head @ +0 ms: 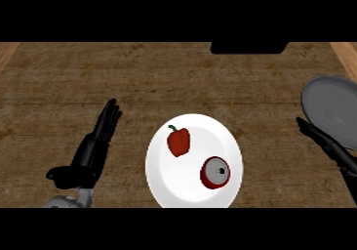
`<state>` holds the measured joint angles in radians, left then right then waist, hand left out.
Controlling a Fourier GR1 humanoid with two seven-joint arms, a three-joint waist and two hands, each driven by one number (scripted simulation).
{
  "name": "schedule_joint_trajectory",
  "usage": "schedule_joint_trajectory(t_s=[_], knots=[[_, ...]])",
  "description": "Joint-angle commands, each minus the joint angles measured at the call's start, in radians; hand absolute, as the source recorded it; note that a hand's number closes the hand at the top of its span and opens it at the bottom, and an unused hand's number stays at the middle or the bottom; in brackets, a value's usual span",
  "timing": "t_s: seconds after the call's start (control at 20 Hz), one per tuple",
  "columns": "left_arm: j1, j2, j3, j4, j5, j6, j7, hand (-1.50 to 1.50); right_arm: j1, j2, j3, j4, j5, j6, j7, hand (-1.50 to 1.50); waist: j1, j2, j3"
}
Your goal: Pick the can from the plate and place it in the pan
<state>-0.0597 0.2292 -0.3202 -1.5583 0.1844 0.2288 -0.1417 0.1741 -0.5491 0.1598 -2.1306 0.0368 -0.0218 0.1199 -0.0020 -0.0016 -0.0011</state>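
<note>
A red can (215, 172) stands upright on the lower right of a white plate (160, 171), beside a red pepper (179, 141). The right hand (322, 139), fingers straight, is nearer, by the grey pan (336, 107). The left hand (102, 129) is held open above the tabletop (138, 73).

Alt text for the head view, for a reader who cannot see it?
A white plate on a wooden counter holds a red can and a red pepper. A grey pan sits right; the left hand and right hand flank the plate, open.
</note>
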Motion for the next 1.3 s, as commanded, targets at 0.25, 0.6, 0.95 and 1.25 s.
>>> schedule_joint_trajectory(t_s=[0.25, 0.6, 0.95, 1.25], knots=[[-0.011, -0.024, -0.002, 0.023, -0.006, -0.029, -0.020, 0.00, -0.231, -0.054, 0.234, -0.006, 0.181, 0.143, 0.393, -1.50, 0.025, 0.005, -0.002], [-0.025, 0.008, 0.035, 0.018, 0.018, -0.077, 0.013, 0.00, -0.417, 0.015, 0.421, 0.155, 0.277, 0.303, 0.552, -1.50, 0.022, 0.004, 0.000], [0.047, -0.034, 0.041, 0.020, -0.028, -0.075, -0.052, 0.00, -0.442, 0.135, 0.451, 0.220, 0.369, 0.406, 0.643, -1.50, 0.006, 0.001, 0.001], [0.030, -0.065, 0.063, 0.017, -0.070, -0.084, -0.038, 0.00, -0.456, 0.257, 0.411, 0.362, 0.447, 0.421, 0.589, -1.50, 0.006, 0.002, 0.001]])
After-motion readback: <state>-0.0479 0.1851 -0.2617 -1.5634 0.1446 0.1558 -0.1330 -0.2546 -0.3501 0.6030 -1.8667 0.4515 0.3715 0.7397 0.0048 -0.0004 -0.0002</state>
